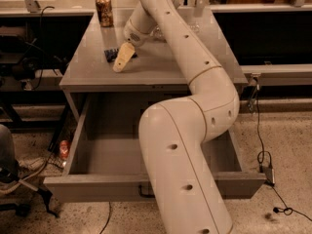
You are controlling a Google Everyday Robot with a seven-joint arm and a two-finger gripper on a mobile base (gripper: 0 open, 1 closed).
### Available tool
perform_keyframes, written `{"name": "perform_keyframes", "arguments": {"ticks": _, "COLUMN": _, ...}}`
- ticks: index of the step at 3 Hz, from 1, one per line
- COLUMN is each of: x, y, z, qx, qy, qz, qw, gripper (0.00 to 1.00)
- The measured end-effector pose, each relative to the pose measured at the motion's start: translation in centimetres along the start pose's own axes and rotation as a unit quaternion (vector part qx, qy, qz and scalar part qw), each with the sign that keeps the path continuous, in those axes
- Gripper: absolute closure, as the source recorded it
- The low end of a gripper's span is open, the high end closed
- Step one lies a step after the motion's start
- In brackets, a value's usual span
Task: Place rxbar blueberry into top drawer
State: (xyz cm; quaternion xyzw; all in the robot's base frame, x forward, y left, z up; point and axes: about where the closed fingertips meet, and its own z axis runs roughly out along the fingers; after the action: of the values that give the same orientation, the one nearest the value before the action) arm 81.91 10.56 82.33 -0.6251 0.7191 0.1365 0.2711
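Near the surface (87, 69)'s left edge, rxbar blueberry (110, 54); hand (122, 61) in front of its right part. At back left corner, can (104, 10). Below front edge, top drawer (97, 191), jutting forward.

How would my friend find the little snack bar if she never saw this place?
Find the grey cabinet top above the open top drawer. On its left side, nearer us than the brown can, the gripper hangs right at the rxbar blueberry. It is the only flat, dark thing there; the can stands tall and shiny.
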Motion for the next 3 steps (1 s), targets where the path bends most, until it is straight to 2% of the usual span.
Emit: {"name": "perform_keyframes", "arguments": {"ticks": 3, "x": 0.03, "y": -0.22, "z": -0.59, "qx": -0.002, "qy": 0.001, "qz": 0.012, "qw": 0.9999, "gripper": 0.85}}
